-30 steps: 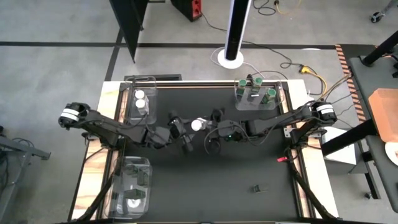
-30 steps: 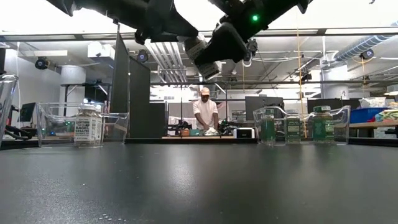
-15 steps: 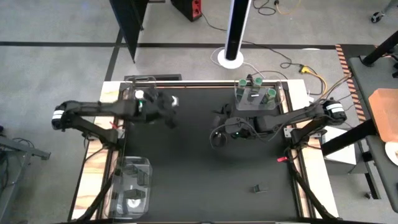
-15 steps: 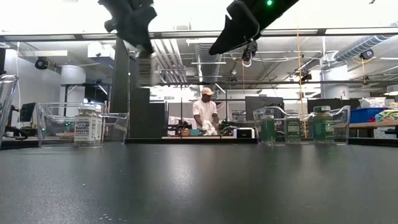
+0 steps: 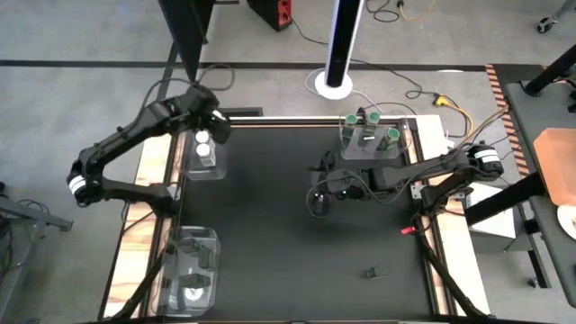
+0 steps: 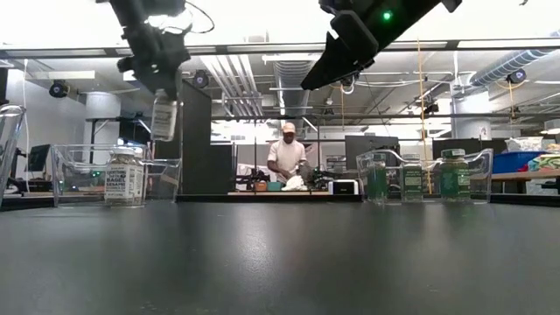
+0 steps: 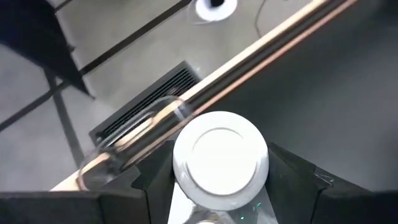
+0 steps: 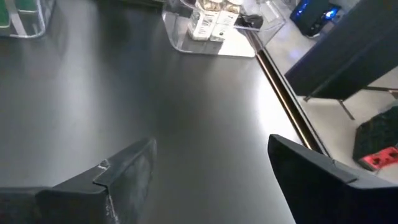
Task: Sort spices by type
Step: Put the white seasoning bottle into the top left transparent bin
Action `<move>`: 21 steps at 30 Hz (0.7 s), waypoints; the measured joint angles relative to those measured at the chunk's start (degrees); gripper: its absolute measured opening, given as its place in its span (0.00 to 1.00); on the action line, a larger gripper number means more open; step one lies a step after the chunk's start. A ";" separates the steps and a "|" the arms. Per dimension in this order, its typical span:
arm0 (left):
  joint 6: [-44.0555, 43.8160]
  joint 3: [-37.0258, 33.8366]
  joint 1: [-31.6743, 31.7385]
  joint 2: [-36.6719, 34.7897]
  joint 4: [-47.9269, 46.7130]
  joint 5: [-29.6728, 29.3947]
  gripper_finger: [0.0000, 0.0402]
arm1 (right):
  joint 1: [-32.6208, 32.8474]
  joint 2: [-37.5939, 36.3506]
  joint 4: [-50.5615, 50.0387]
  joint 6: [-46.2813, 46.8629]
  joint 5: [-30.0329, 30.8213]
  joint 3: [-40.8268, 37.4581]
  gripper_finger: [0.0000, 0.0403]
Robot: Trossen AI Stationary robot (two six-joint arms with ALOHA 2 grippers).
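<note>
Left hand point(image 6: 164, 83) is raised over the far left corner of the dark worktop point(image 5: 270, 234), above the clear tray point(image 5: 200, 160) there. It is clamped on a white-lidded spice jar point(image 6: 164, 116), which hangs upright below the fingers, clear of the tray. From the left wrist view the jar's round white lid point(image 7: 220, 157) sits squarely between the two dark fingers point(image 7: 292, 177), both pressed against its sides.

Two white-lidded jars point(image 5: 203, 144) already stand in that left tray; in the low view one of them point(image 6: 123, 176) shows a pale label.

Right hand point(image 5: 321, 200) hovers over the middle of the worktop, well apart from both far trays. Its fingers point(image 8: 127, 171) stand wide with only bare worktop between them; it holds nothing.

The far right tray point(image 5: 371, 144) holds the green-lidded jars point(image 5: 369, 129), upright, in a close group. In the low view they read as green jars point(image 6: 411, 179) behind clear walls.

A third clear tray point(image 5: 189, 270) sits at the near left corner of the worktop; its contents are too unclear to name.

A small dark object point(image 5: 375, 273) lies on the near right part of the worktop.

Beyond the worktop, a person point(image 6: 286, 162) stands at a bench in the room.
</note>
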 joint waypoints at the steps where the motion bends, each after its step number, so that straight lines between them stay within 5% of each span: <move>1: 0.56 -0.19 1.50 0.05 0.21 0.32 0.46 | -0.13 -0.05 0.79 0.01 -0.05 -0.47 0.75; 21: 5.90 -0.28 8.40 4.37 2.57 3.20 0.46 | -1.90 -0.01 8.26 0.04 -2.96 -4.41 0.63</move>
